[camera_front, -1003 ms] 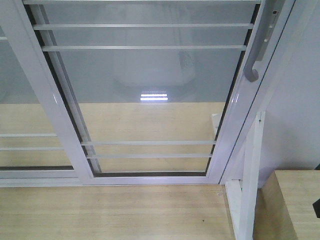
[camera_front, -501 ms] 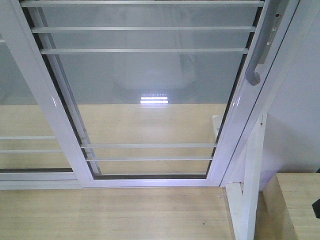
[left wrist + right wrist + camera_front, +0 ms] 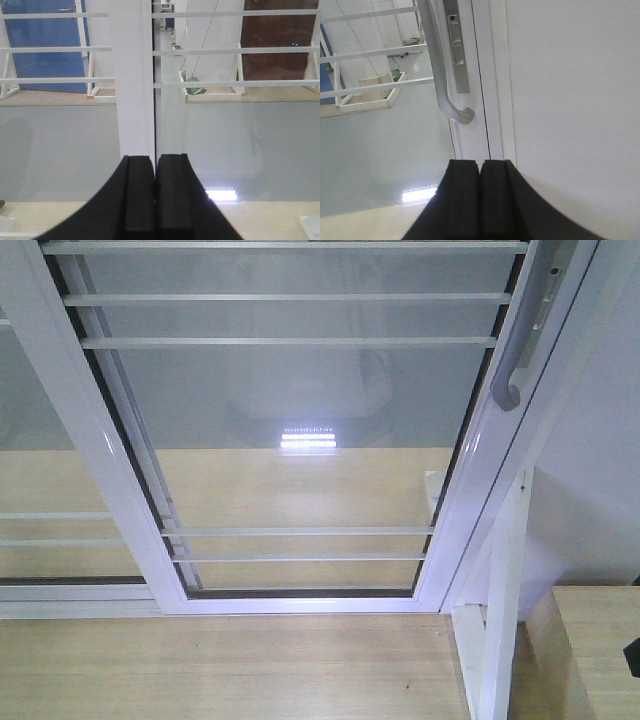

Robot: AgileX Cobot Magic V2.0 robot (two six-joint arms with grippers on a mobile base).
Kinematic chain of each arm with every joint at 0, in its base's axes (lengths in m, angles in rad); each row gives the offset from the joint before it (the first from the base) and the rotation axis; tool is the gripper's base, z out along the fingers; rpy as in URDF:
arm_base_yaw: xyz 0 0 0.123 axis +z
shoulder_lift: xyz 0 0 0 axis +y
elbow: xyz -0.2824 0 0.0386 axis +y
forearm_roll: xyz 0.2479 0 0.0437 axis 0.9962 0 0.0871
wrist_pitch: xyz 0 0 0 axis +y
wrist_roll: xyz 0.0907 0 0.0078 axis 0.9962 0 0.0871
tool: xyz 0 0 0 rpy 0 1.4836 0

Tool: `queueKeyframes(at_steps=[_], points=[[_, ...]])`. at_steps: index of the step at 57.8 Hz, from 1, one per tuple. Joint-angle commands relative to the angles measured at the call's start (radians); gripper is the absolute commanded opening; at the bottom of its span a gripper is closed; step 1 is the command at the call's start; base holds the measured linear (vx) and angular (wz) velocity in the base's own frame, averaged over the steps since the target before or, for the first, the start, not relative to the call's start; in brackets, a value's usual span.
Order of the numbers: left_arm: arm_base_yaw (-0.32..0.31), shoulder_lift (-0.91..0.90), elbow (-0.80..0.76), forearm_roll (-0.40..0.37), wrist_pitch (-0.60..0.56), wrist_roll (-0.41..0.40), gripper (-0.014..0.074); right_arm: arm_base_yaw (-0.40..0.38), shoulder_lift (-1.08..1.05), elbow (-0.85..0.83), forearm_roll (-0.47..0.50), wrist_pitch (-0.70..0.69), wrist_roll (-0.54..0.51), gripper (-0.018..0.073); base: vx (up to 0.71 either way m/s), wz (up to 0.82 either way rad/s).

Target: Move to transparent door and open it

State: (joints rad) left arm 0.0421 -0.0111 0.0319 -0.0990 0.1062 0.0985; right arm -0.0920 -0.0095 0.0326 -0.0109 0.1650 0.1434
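**Glass door opens onto a staged indoor test hall**

From my remote station I read this as a lab-style mock-up space, not a lived-in home. The transparent door [image 3: 300,440], framed in white aluminium, stands on pale wood-look flooring [image 3: 220,670]. Beyond the glass runs a bare, glossy grey floor [image 3: 60,150] carrying a strip of reflected lamp light [image 3: 308,438]. Farther back stand a white partition [image 3: 215,35] on a floor frame, a blue panel [image 3: 47,50] and a dark brown panel [image 3: 280,30], set up like stage sets.
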Motion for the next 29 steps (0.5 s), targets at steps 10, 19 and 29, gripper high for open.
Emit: queueKeyframes(at_steps=[10,19,29], points=[[-0.006,-0.003,0.014,-0.003,-0.088,-0.008,-0.0006,-0.001,0.017,0.000,-0.004,-0.080,-0.007,-0.0009,0.00,0.00],[-0.006,-0.003,0.014,-0.003,-0.092,-0.007,-0.0006,-0.001,0.017,0.000,-0.031,-0.084,-0.009,-0.0009,0.00,0.00],[-0.006,-0.003,0.014,-0.003,-0.131,-0.007,-0.0006,-0.001,0.017,0.000,-0.028,-0.130,-0.001,-0.0009,0.00,0.00]])
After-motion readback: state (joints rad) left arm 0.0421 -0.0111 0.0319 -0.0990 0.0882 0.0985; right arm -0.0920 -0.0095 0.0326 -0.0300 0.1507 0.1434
